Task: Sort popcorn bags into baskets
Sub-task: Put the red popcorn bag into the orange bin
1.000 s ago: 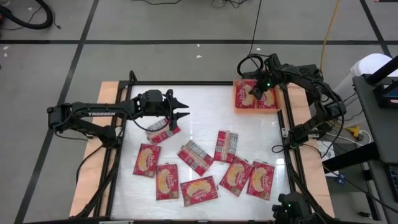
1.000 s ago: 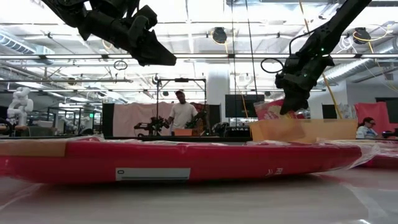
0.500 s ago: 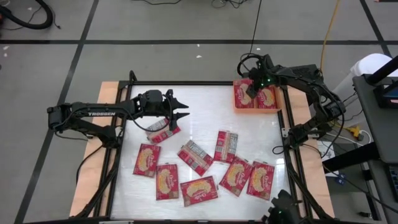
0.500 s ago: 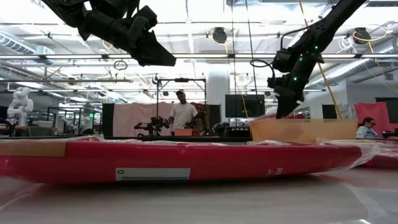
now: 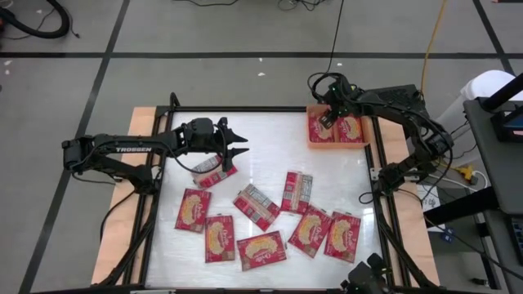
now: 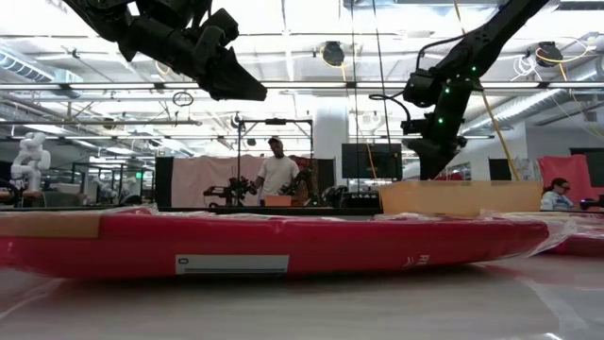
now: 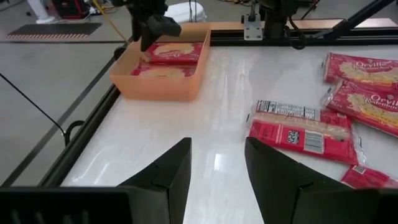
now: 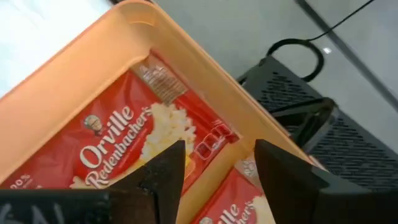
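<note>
Popcorn bags: eight on the table (image 5: 270, 147), two in the tray (image 5: 312, 140); both tools gape empty.

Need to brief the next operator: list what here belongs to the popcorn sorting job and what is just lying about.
Job:
- popcorn bags loose on the table
- orange tray, two bags inside
- right gripper open above the tray
- left gripper open, waiting

Lying about:
- black cable on the floor
- yellow cable

orange tray (image 5: 311, 131): upper right of high view, holds two red popcorn bags (image 5: 351, 127) flat | eight more bags (image 5: 257, 205) scattered lower centre
</note>
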